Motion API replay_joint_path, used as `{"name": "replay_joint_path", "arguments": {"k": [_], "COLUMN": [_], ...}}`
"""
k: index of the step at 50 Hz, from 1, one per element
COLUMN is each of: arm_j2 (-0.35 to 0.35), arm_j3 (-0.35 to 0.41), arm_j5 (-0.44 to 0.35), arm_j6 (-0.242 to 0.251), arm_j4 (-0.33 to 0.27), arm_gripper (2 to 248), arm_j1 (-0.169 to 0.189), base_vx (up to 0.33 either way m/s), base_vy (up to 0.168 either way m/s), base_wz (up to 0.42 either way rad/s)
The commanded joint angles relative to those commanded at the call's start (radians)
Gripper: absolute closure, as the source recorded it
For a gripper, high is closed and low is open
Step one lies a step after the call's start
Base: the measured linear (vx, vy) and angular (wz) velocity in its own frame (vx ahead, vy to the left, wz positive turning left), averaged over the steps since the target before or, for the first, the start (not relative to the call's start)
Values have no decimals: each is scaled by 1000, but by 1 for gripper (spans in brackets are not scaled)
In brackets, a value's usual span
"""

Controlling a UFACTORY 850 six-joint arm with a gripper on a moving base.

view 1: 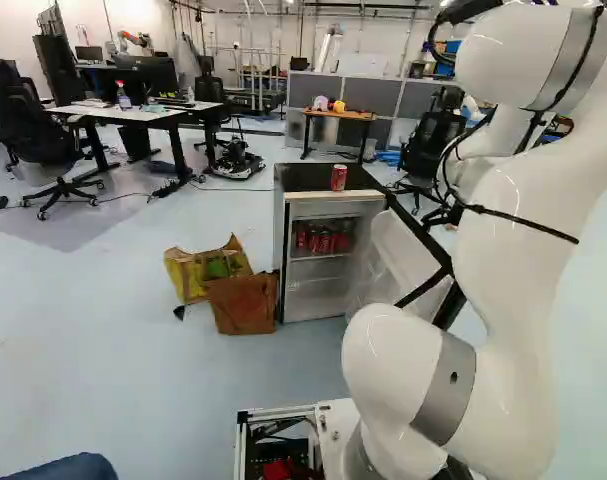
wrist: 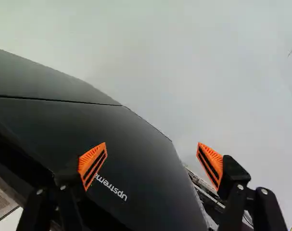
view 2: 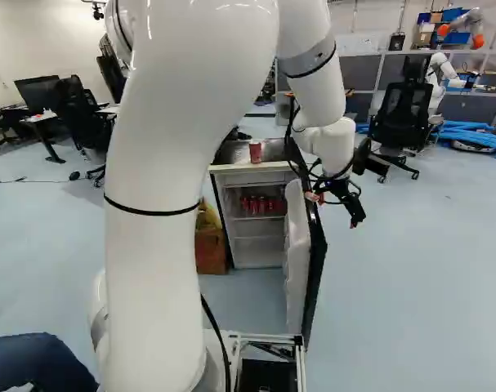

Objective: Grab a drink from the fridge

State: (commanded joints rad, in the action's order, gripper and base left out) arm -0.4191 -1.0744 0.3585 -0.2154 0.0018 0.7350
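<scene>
Right base view shows me the fridge with its door open, and the red cans standing inside, on the upper shelf. One more can stands on the top, most likely the drink already taken from inside. My gripper is on the outer side of the door; its two fingers are apart and hold nothing. I judge that the drink is already out and the closing step is under way. Next, I should push the door's outer side to swing it shut. If I cut this push short, the door could stay open.
</scene>
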Motion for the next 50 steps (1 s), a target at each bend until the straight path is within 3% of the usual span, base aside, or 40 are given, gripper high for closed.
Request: {"name": "replay_joint_path", "arguments": {"k": [50], "arm_j2": [132], "arm_j3": [175], "arm_j5": [0], "arm_j6": [0], "arm_j4": [0], "arm_gripper": [3], "arm_j1": [-68], "base_vx": [0], "base_vy": [0], "base_wz": [0]}}
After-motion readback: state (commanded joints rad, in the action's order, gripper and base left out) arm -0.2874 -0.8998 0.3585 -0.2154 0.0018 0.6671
